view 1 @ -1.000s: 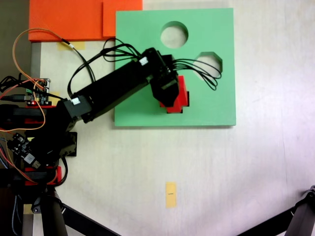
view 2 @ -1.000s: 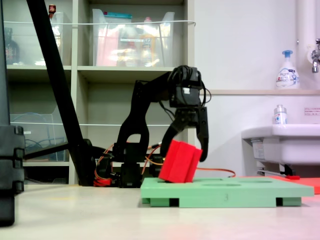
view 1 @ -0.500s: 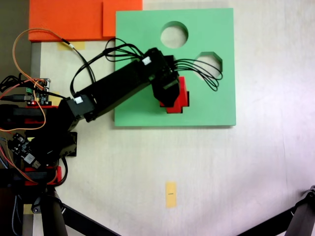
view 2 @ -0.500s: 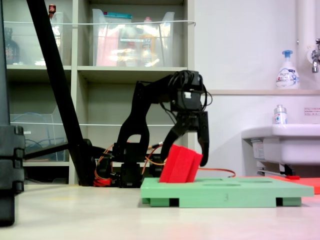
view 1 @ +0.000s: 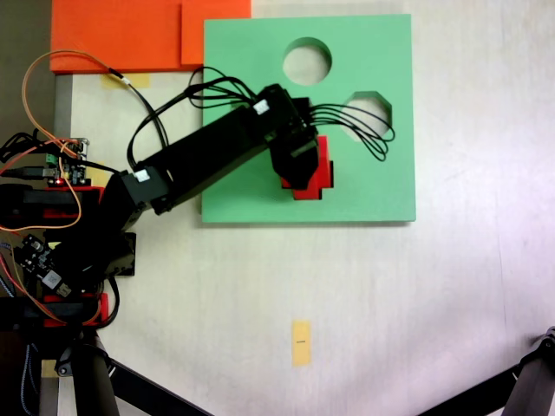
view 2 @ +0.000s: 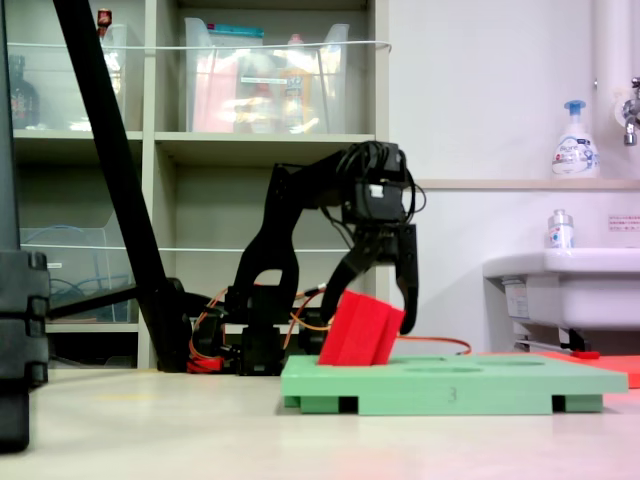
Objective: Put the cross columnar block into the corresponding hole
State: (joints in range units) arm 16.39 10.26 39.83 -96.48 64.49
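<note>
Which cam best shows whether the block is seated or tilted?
The side-on fixed view: the block leans, lower end in the board, most of it above the surface, with the jaws gripping it. The top-down fixed view shows the block at the hole, partly hidden under the gripper, its tilt unreadable.

Top-down view plus low table-level side view

The pale bench (view 1: 434, 303) carries a square light-green foam board (view 1: 251, 186) near its top edge, orange sheets (view 1: 121, 35) touching the board's upper-left corner, a small yellow sticker (view 1: 301, 342), and the arm's base (view 1: 69, 251).
</note>
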